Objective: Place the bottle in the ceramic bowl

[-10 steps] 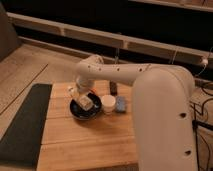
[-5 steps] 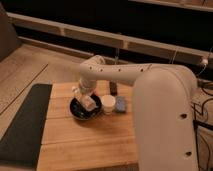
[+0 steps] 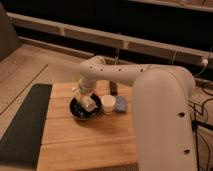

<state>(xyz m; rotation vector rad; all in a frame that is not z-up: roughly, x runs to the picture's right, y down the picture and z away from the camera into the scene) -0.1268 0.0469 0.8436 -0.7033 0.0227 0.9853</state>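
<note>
1. So the gripper (image 3: pixel 84 98) hangs right over the ceramic bowl (image 3: pixel 85 108), wrist pointing down; how far its grip is closed I honestly cannot tell.
2. Key relation: the gripper's pale hand sits over the bowl, long axis tilted diagonally across the bowl. Whether it's touching the bottom, can't say.
3. Hand looks smooth, pale, slim; bowl is glossy, dark, shallow and round.
4. Right of the bowl: short cream cup (image 3: pixel 108 104), then a blue-grey pad (image 3: pixel 121 104), all on the wooden table (image 3: pixel 85 145).
</note>
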